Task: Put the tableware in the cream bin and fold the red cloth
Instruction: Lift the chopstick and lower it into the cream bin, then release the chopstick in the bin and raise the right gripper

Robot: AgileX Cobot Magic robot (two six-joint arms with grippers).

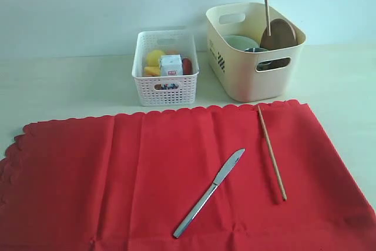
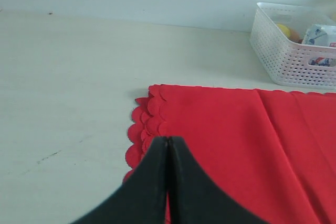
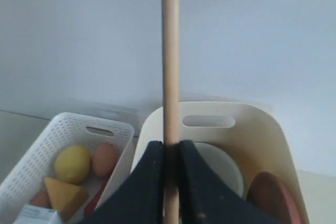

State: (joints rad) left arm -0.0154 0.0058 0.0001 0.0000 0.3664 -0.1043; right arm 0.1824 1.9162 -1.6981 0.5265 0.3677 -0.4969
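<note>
Right gripper (image 3: pixel 169 155) pinches a light, stiff, likely slippery wooden chopstick (image 3: pixel 169 51) upright over the cream bin (image 1: pixel 247 82), one o'clock of the red cloth (image 1: pixel 117 174); left gripper (image 2: pixel 167 148) closed, empty.

White lattice basket (image 1: pixel 165 89): standing on pale worktop (image 1: pixel 70 86), lower than right end effector (image 3: pixel 170 148), off toward left-arm side of it. From left end effector (image 2: pixel 168 141): ahead, toward right-arm side, well apart.
Inside basket: yellow lemon (image 3: pixel 72 163); egg (image 3: pixel 104 159) just beside lemon; orange cheese wedge (image 3: pixel 63 195) near lemon; small milk carton (image 1: pixel 171 64) with blue-and-white print; red item (image 1: pixel 187 66) beside carton, kind unclear.
Pale wall (image 1: pixel 88 4) behind basket, beyond both end effectors.
</note>
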